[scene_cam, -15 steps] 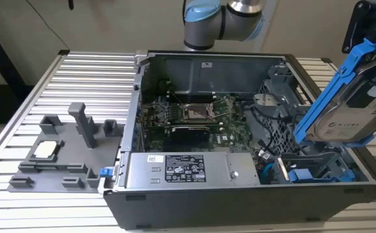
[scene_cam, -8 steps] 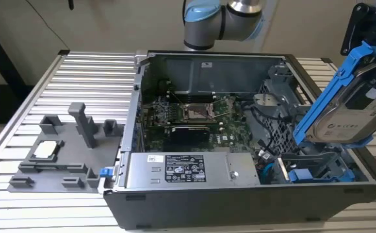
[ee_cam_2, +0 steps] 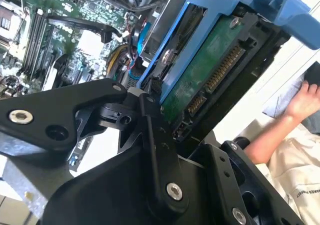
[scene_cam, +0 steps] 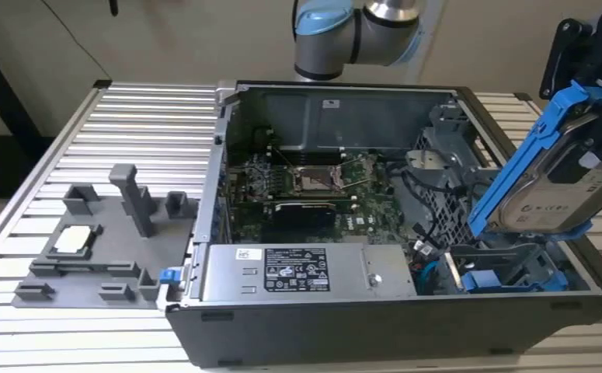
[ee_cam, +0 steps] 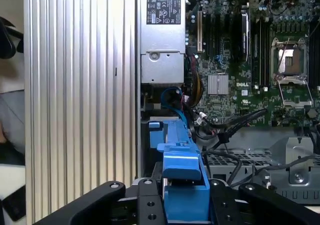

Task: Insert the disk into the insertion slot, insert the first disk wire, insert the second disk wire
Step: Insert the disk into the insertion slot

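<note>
One robot hand is shut tight on the disk. Its black fingers press on both sides of the blue frame. The disk hangs tilted in the air, just above the insertion slot. That slot is at the exterior view's right end of the open computer case. The disk is not in the slot yet. The case sits on a ribbed metal table.

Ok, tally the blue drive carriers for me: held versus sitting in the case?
Disk in its blue carrier, clamped in the gripper: 1
Second blue carrier, low in the computer case: 1
Total: 2
</note>
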### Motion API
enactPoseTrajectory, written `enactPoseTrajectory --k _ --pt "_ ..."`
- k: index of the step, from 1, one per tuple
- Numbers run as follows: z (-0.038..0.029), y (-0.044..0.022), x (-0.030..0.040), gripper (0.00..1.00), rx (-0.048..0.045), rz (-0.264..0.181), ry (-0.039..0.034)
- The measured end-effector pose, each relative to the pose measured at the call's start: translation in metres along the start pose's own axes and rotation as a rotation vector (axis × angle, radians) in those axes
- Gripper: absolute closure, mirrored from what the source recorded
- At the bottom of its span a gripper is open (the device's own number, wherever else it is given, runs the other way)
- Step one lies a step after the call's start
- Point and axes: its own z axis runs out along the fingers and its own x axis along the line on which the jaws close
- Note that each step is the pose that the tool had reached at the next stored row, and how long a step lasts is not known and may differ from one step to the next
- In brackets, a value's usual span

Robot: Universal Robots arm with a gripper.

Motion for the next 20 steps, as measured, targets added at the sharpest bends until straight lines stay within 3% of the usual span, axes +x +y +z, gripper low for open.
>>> enactPoseTrajectory --k 3,7,9,20 --pt "0.0027 -0.0002 -0.0001 0.67 0.0102 -0.008 -0.0023" --pt "0.0062 -0.0002 -0.0002 0.67 0.0130 -0.012 -0.0188" --pt "0.0084 -0.0003 -0.0002 0.67 0.0130 -0.015 -0.0237" --pt "0.0209 -0.0018 -0.0003 0.67 0.0130 -0.043 -0.0239"
